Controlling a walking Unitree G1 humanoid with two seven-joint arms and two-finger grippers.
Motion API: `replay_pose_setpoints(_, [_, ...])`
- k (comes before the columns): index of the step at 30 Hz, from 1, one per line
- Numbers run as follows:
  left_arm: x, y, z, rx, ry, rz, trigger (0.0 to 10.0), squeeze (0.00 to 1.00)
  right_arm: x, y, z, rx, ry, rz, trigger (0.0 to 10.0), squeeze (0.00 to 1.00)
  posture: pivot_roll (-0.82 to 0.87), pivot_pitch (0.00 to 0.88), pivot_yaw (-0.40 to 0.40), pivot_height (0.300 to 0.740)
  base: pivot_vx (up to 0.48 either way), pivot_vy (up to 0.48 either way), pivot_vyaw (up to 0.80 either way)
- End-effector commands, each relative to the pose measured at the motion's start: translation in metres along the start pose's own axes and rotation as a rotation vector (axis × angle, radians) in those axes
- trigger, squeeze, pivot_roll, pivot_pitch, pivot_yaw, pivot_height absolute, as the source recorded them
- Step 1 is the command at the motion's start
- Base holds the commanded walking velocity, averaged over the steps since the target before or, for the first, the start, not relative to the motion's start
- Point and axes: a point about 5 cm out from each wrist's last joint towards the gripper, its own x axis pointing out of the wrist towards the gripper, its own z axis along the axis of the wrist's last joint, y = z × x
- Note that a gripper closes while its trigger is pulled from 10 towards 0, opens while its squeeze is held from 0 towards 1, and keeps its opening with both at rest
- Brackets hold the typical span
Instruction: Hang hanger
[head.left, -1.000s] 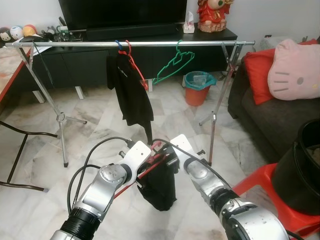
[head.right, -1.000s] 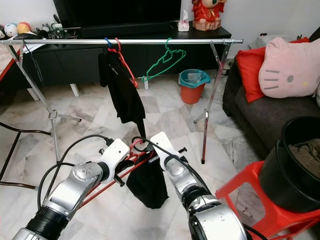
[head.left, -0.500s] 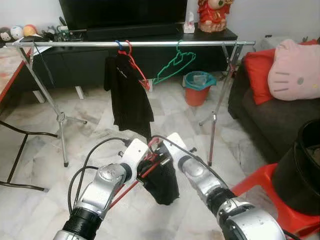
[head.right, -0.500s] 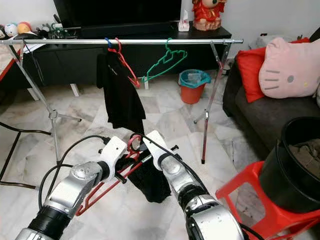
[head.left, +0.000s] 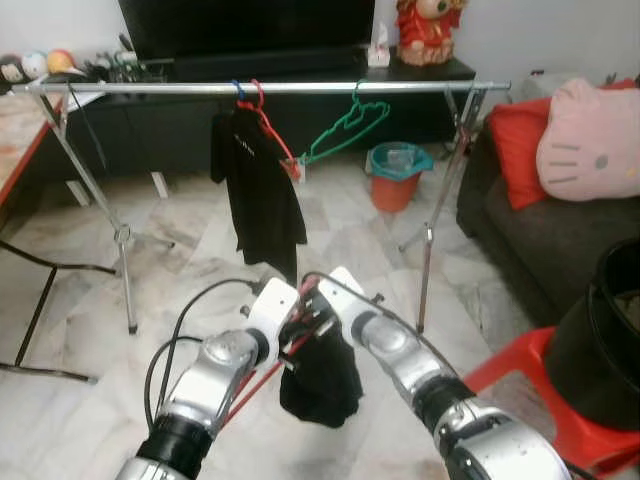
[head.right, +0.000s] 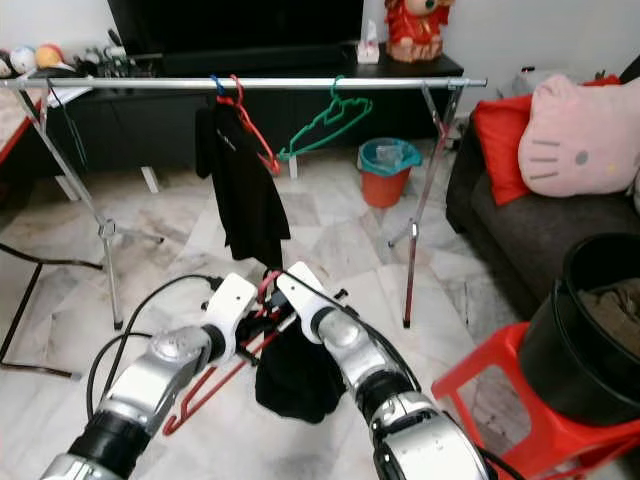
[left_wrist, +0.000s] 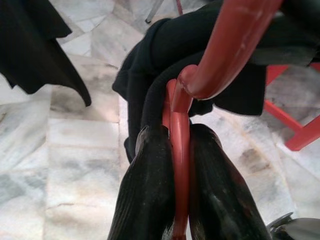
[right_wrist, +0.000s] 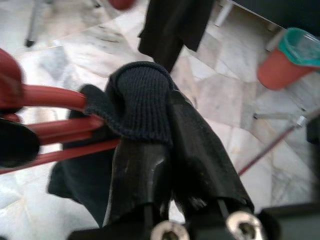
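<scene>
You have the clothes rail (head.left: 300, 88) across the room ahead, carrying a black shirt (head.left: 258, 185) on a red hanger and an empty green hanger (head.left: 345, 128) nearer its right end. Below and in front of the rail, over the floor, both arms meet. Your left gripper (left_wrist: 176, 142) is clamped on the red hanger (left_wrist: 179, 165) you are to hang. Your right gripper (right_wrist: 170, 125) is closed on the black cloth (head.right: 295, 375) draped over that hanger.
</scene>
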Motion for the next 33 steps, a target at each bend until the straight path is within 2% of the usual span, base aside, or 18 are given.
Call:
replay_pose_setpoints(1, [-0.002,0.013,0.004,0.017,0.024,0.066,10.0,0.0,0.003,0.001,0.014,-0.003,-0.038,-0.033,10.0,0.0,0.0,0.0,-0.016,0.74,0.0,0.0,0.0])
replay_pose_setpoints(3, [-0.004,0.014,0.0,0.029,0.058,0.058,10.0,0.0,0.002,-0.006,0.011,0.016,-0.018,-0.078,10.0,0.0,0.0,0.0,-0.016,0.74,0.0,0.0,0.0])
replay_pose_setpoints(11, [-0.005,0.02,-0.009,0.071,0.133,0.105,10.0,0.0,0.001,-0.014,0.014,0.018,-0.018,-0.151,10.0,0.0,0.0,0.0,-0.017,0.74,0.0,0.0,0.0])
replay_pose_setpoints(20, [-0.007,0.026,-0.018,0.073,0.203,0.161,10.0,0.0,0.0,-0.023,0.014,0.058,0.002,-0.263,10.0,0.0,0.01,0.0,-0.019,0.74,0.0,0.0,0.0])
replay_pose_setpoints(23, [-0.007,0.028,-0.017,0.067,0.19,0.19,10.0,0.0,0.0,-0.019,0.015,0.117,0.0,-0.238,10.0,0.0,0.01,0.0,-0.018,0.74,0.0,0.0,0.0])
replay_pose_setpoints(26, [-0.007,0.032,-0.014,0.074,0.171,0.228,10.0,0.0,0.001,-0.016,0.017,0.102,-0.007,-0.218,10.0,0.0,0.0,0.0,-0.016,0.74,0.0,0.0,0.0])
replay_pose_setpoints(29, [-0.005,0.034,-0.008,0.066,0.127,0.257,10.0,0.0,0.002,-0.01,0.02,0.143,-0.016,-0.17,10.0,0.0,0.0,0.0,-0.018,0.74,0.0,0.0,0.0])
replay_pose_setpoints(31, [-0.004,0.033,-0.003,0.048,0.089,0.245,10.0,0.0,0.002,-0.002,0.022,0.157,-0.03,-0.115,10.0,0.0,0.0,0.0,-0.018,0.74,0.0,0.0,0.0])
replay_pose_setpoints(33, [-0.003,0.029,0.0,0.063,0.054,0.207,10.0,0.0,0.003,0.005,0.023,0.135,-0.042,-0.068,10.0,0.0,0.0,0.0,-0.015,0.74,0.0,0.0,0.0])
